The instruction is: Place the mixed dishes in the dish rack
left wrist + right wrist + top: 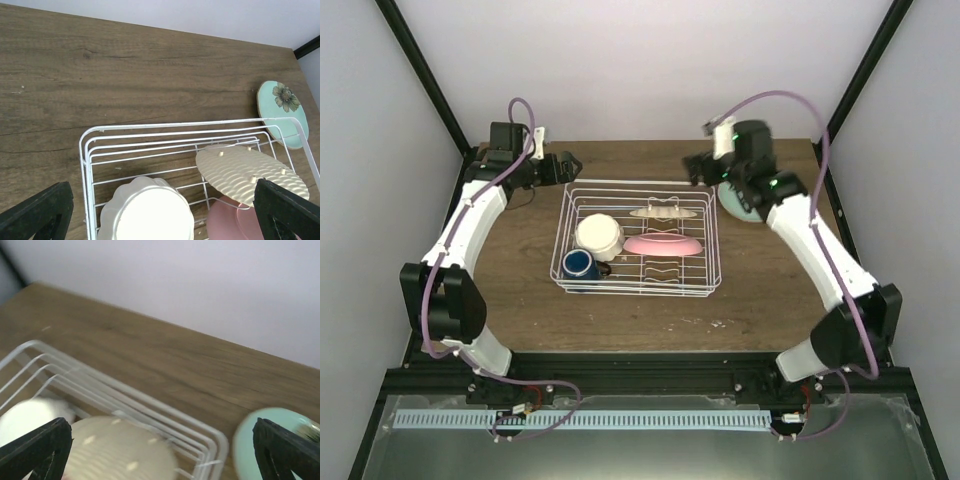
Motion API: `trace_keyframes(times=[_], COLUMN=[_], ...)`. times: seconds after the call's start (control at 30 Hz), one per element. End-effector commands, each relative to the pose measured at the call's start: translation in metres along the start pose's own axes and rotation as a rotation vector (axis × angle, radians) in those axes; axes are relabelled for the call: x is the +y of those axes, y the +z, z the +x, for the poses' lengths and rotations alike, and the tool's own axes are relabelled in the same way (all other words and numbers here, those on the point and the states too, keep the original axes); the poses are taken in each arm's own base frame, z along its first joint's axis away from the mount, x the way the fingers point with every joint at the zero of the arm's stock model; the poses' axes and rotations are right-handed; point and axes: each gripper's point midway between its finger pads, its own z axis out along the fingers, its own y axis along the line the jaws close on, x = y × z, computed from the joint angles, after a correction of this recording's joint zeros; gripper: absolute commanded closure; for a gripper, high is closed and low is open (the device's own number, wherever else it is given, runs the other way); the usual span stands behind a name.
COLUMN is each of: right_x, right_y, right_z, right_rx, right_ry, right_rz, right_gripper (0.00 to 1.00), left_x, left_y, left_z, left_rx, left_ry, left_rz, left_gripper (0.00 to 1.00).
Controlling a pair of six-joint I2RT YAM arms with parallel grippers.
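White rack mid-tabletop held blue mug, white bowl, pink plate, cream plate; green plate lay outside, toward tabletop's far-right corner.

Table: brown wood grain.
Dish rack: white wire, at centre.
Pale green plate: 1, at 2 o'clock, just beside the rack.

I work in what looks like a robot lab's test booth: plain white panels, black frame posts, a boxed-in wood worktop.

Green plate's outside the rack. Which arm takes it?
Right, probably. The pale green plate lies beside the dish rack's far right corner, near the open right fingers; the left fingers sit across the rack.
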Motion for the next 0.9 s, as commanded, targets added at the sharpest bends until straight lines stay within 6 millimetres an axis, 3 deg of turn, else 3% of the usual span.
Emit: trace_keyframes(times=[0.0, 0.1, 0.2, 0.43, 0.6, 0.83, 0.87], right_x=[-0.098, -0.161, -0.210, -0.279, -0.302, -0.296, -0.293], right_y=[0.018, 0.027, 0.033, 0.030, 0.026, 0.042, 0.046], right_z=[0.002, 0.024, 0.054, 0.137, 0.181, 0.226, 0.245], right_rx=[0.036, 0.084, 0.132, 0.235, 0.286, 0.322, 0.326], right_ry=[0.273, 0.417, 0.548, 0.768, 0.830, 0.936, 1.004], right_rz=[0.121, 0.187, 0.237, 0.330, 0.396, 0.333, 0.294], right_gripper=[0.00, 0.06, 0.12, 0.15, 0.15, 0.16, 0.17], left_x=[-0.001, -0.001, -0.002, 0.000, 0.001, 0.001, 0.000], left_y=[0.000, 0.000, 0.000, 0.004, 0.006, 0.012, 0.013], left_z=[-0.013, -0.016, -0.017, -0.013, -0.011, -0.014, -0.016], left_rx=[-0.023, -0.028, -0.027, -0.008, 0.000, 0.019, 0.020], left_ry=[0.027, 0.027, 0.030, 0.020, 0.013, 0.011, 0.010], left_rz=[0.017, 0.022, 0.029, 0.026, 0.032, 0.036, 0.038], left_gripper=[0.00, 0.00, 0.00, 0.00, 0.00, 0.00, 0.00])
